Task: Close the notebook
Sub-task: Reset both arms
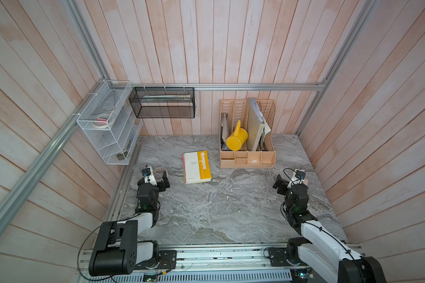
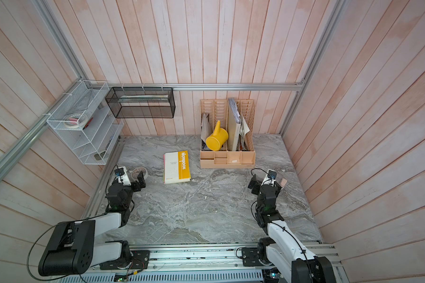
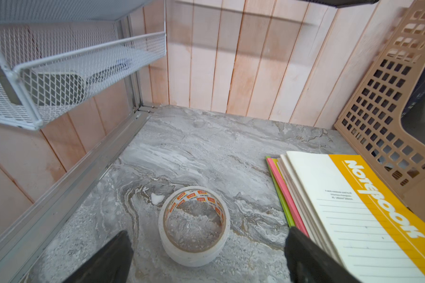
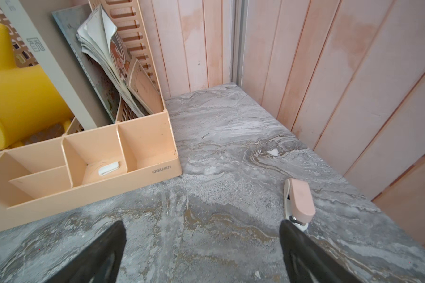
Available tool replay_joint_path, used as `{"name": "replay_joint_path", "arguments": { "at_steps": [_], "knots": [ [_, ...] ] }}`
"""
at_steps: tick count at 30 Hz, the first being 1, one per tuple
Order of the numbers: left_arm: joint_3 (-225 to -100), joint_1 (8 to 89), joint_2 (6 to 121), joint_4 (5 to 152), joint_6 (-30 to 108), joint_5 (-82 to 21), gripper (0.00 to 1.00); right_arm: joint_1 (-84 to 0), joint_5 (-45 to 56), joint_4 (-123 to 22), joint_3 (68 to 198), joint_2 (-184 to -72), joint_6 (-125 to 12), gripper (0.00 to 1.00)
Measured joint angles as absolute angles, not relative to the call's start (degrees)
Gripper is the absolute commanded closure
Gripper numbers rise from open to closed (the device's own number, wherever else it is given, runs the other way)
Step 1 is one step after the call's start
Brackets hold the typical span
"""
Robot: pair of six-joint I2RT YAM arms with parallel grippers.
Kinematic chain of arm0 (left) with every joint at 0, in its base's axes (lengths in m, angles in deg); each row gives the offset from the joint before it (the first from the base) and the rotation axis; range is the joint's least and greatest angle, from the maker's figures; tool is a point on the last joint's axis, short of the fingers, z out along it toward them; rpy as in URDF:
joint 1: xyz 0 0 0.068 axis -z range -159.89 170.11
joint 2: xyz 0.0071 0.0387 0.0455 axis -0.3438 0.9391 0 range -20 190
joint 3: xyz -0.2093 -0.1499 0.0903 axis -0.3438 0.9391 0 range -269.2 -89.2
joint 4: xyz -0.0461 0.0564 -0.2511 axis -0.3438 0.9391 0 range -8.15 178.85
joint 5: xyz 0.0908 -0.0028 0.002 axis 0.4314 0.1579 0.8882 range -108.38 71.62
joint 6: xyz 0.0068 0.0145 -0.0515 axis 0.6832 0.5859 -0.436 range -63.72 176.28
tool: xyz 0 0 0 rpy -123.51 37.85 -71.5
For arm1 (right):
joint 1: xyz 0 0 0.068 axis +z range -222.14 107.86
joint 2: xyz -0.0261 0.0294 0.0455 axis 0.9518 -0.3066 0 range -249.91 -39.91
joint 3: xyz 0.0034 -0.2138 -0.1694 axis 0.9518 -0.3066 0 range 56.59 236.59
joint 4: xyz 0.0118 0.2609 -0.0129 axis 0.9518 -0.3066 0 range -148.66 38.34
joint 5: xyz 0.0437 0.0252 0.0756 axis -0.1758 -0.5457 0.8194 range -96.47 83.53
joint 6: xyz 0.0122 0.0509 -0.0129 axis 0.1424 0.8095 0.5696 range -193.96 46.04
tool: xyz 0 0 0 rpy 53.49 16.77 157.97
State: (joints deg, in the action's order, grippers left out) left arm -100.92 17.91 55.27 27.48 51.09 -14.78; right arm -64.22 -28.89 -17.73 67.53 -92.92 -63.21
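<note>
Black fingers (image 3: pixel 113 254) of the left tool (image 3: pixel 206 235) stand spread wide, with a tape roll (image 3: pixel 194 230) lying flat on the table (image 3: pixel 206 147) between them; I cannot tell whether either finger touches it. The notebook (image 3: pixel 353 208) lies closed, its yellow-banded cover up, on pink and green sheets (image 3: pixel 284 196) just beside one finger. In both top views the notebook (image 1: pixel 196 166) sits between the left arm and the beige organizer (image 1: pixel 247 159), which holds a yellow watering can (image 1: pixel 236 139). The right tool (image 4: pixel 204 225) is also spread wide and holds nothing, low over bare table, with a pink stapler (image 4: pixel 298 201) just beside one finger.
</note>
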Motion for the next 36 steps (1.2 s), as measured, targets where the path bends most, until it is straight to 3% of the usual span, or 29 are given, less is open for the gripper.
{"name": "replay_joint_path", "arguments": {
  "at_steps": [8,15,22,36],
  "knots": [
    [-93.5,17.9,70.6,1.9,51.9,-15.3,0.0,-68.1,-24.5,7.6,59.5,-106.0,-69.0,0.02],
    [-93.4,17.8,71.0,-5.4,52.2,-16.5,0.0,-69.6,-17.3,33.6,57.2,-128.6,-73.4,0.02],
    [-92.8,17.8,71.8,-8.8,52.7,-18.2,0.0,-73.7,-11.4,26.1,69.7,-128.5,-73.3,0.02],
    [-96.2,17.8,70.6,-3.3,51.3,-13.0,0.0,-74.2,-7.8,25.2,69.0,-128.7,-72.7,0.02]
  ]
}}
